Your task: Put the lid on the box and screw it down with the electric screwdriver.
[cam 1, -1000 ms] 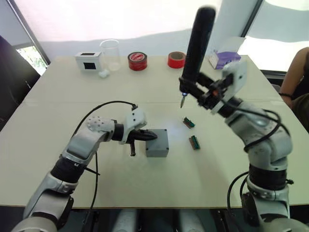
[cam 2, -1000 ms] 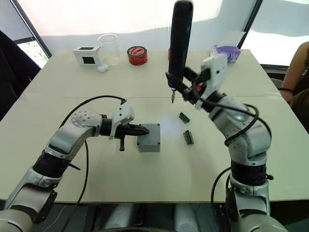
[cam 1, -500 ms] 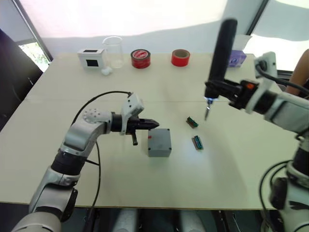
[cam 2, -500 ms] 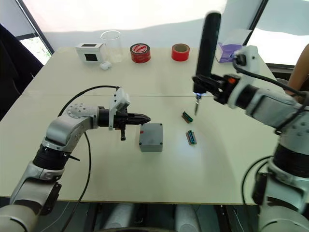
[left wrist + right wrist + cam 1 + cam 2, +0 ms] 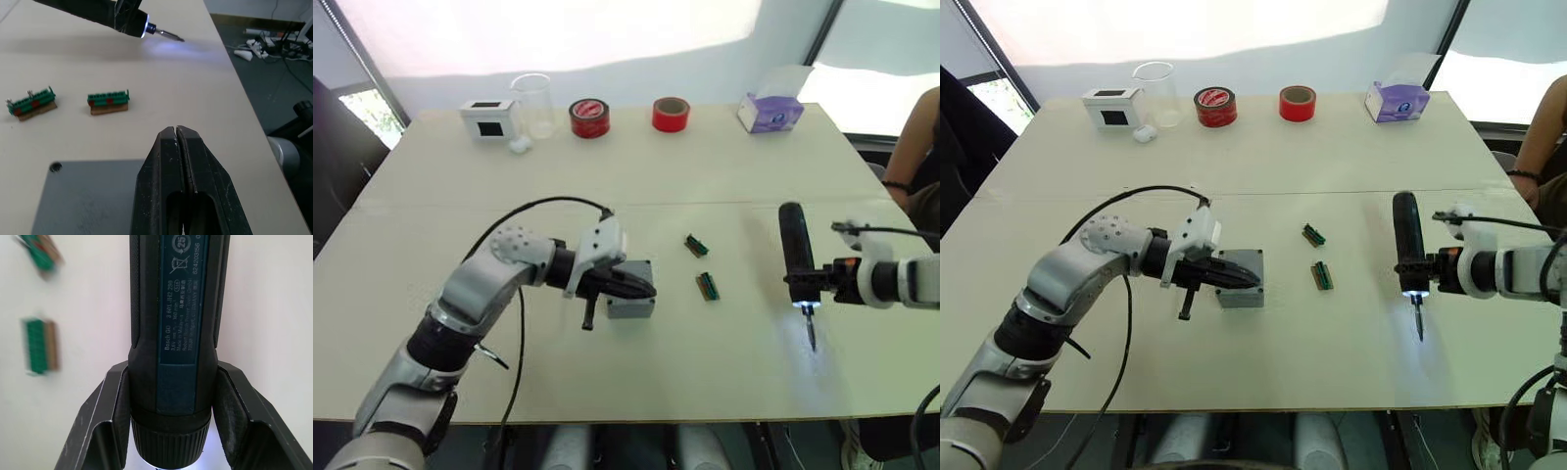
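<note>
1. Head views: one grey box (image 5: 631, 297) sits mid-worktop (image 5: 724, 176) with its lid (image 5: 88, 196) already on top. The left pincer (image 5: 641, 289) rests right over it, fingers pressed shut, gripping nothing. Just to the box's right lie two little green connector strips (image 5: 707, 286). Further right, one electric screwdriver (image 5: 794, 257) is clamped in the right pincer (image 5: 803, 284), bit pointing toward the near edge, white tip light glowing on the worktop, well apart from the box.
2. Same views, far edge: one white box with a black window (image 5: 488, 119), one clear beaker (image 5: 534, 106), two red tape rolls (image 5: 589, 117), one purple tissue box (image 5: 770, 112). A person's arm (image 5: 911, 166) shows at the right edge.
3. Left wrist view: the two black fingers (image 5: 193, 191) touch, hovering over the grey lid; one corner screw hole visible. Both green strips and the lit screwdriver tip are beyond.
4. Right wrist view: the two fingers (image 5: 110, 421) squeeze the screwdriver barrel from both sides; two green strips blurred nearby.
</note>
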